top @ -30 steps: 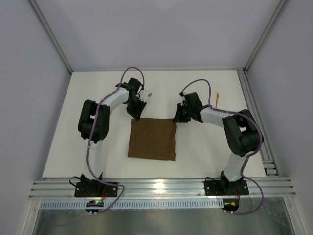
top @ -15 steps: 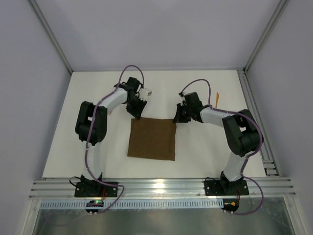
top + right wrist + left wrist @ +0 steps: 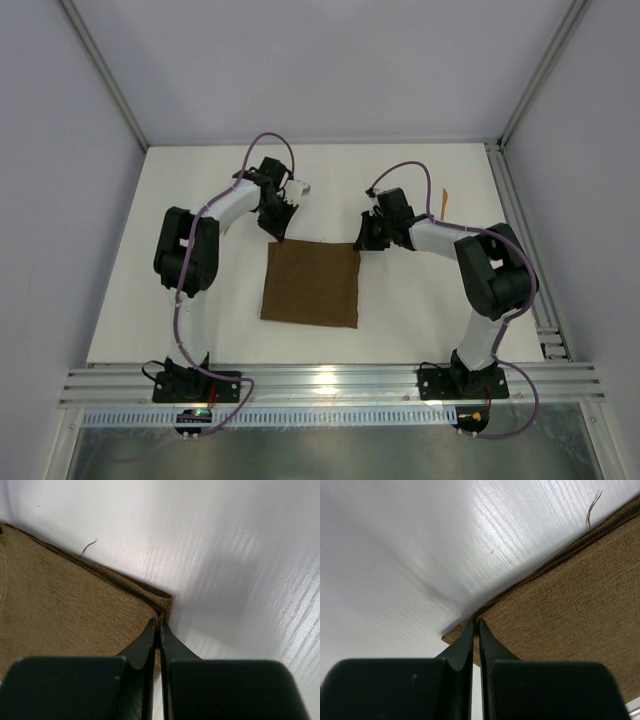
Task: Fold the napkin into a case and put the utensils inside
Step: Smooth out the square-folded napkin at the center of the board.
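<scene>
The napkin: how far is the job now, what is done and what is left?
Done: the napkin lies flat, and its far edge shows stacked layers, so a first fold seems made. In hand: the left gripper and the right gripper are each shut on a far corner. To do: the narrow case is not formed, and an orange utensil lies on the table, far right, not inside.

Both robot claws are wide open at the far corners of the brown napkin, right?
No. They are shut, not open: the left gripper and the right gripper each have jaws pressed together at a far corner of the napkin. The two wrist views show it.
</scene>
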Motion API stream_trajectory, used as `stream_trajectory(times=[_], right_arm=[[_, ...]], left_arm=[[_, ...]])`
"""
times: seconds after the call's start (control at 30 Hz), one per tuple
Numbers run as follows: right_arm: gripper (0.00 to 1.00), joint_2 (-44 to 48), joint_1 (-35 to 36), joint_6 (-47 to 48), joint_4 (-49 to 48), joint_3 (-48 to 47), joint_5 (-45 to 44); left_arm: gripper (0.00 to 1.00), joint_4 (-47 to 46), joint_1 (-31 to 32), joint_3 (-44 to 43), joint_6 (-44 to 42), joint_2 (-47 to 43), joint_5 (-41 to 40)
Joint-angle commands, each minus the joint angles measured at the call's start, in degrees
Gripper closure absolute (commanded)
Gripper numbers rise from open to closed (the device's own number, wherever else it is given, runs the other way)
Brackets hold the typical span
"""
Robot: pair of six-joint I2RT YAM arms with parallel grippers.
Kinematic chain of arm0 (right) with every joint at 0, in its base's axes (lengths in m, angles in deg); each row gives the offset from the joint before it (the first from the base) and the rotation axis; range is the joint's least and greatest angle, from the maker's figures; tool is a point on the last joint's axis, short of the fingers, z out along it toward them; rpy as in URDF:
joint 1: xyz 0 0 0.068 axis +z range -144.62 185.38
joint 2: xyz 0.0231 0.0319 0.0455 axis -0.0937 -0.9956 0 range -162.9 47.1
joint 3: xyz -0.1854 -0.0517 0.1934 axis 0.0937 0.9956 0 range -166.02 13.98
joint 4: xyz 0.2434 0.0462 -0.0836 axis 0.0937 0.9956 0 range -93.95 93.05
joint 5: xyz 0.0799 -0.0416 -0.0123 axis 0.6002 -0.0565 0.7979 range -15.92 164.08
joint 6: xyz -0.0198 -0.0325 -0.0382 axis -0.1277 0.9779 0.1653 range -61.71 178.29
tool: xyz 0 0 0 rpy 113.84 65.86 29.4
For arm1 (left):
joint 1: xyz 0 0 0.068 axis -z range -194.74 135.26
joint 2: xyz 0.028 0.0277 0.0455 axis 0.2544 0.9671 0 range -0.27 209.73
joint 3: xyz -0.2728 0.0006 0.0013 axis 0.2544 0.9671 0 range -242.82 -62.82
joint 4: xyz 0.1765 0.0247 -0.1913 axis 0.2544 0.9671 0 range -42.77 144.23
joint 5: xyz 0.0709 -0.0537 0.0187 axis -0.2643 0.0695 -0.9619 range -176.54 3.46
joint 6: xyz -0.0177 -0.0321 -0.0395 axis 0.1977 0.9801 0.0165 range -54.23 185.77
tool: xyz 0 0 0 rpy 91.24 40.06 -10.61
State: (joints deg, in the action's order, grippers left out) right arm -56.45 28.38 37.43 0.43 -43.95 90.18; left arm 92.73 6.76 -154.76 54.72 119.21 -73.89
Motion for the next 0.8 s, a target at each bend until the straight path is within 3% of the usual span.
stream_trajectory(times=[0.0,0.5,0.77], right_arm=[[0.97,1.77,-0.06,1.09,-0.34,-1.92,0.43],[0.97,6.52,0.02,5.04,3.53,-3.41,-0.37],[0.97,2.83,0.02,4.87,3.88,-6.4,1.39]], left_arm=[[1.0,-0.41,-0.23,-1.57,-0.46,-0.65,0.72],[1.0,2.32,-0.23,3.52,-0.81,-11.1,0.01],[1.0,3.64,-2.6,6.33,-1.08,-11.47,-3.59]])
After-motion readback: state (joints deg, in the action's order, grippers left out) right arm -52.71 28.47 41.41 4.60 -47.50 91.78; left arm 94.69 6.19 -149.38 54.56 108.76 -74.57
